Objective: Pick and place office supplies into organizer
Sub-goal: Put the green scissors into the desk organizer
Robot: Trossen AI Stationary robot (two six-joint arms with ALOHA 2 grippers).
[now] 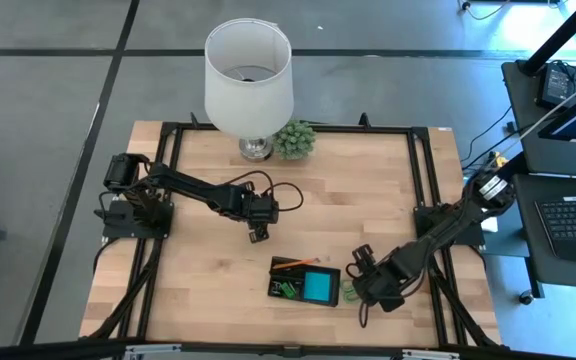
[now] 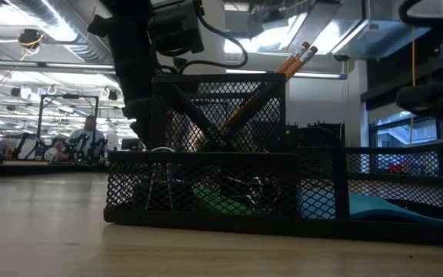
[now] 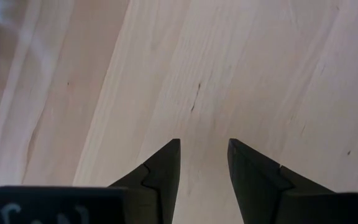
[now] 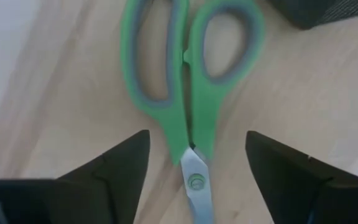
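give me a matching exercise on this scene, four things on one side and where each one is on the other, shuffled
Things:
1. scissors
2. pencils
3. blue sticky-note pad
4. lamp

Places:
A. lying flat in the organizer
B. standing at the table's far edge, beside the small plant
C. on the wood between the open fingers of the right tool
D. sticking up out of the organizer's mesh cup

Pairs: 1-C, 2-D, 3-A, 4-B

Scissors [image 4: 188,93]: one pair
Organizer [image 1: 306,281]: one
Blue sticky-note pad [image 1: 319,287]: one
Pencils [image 2: 294,61]: two showing
Lamp [image 1: 249,80]: one
Plant [image 1: 295,139]: one
Robot arms: two
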